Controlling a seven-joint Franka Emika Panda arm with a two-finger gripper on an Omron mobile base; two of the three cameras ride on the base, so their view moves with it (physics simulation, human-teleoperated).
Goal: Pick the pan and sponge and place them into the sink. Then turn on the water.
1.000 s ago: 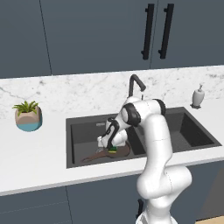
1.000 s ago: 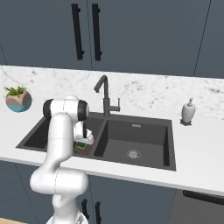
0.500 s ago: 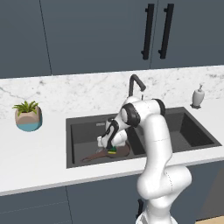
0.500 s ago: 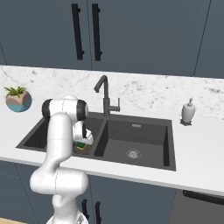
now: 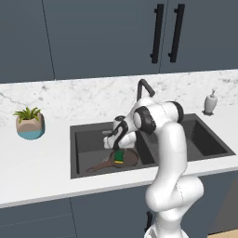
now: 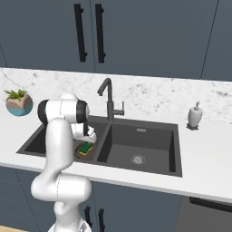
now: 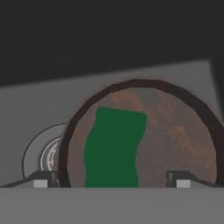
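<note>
Hand (image 7: 112, 181) spread wide, empty, poised above the sponge (image 7: 114, 148), which is seen lying inside the pan (image 7: 175, 131) in the sink (image 5: 88, 139); soft, light, best pinched across its narrow sides.

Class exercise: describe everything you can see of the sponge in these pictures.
The sponge is a small rectangular block, yellow with a green layer; the hand view shows its green face up, with wavy edges. It lies inside the pan in the sink's left basin, resting on the pan's rusty brown floor. The open hand hangs above it, not touching.
</note>
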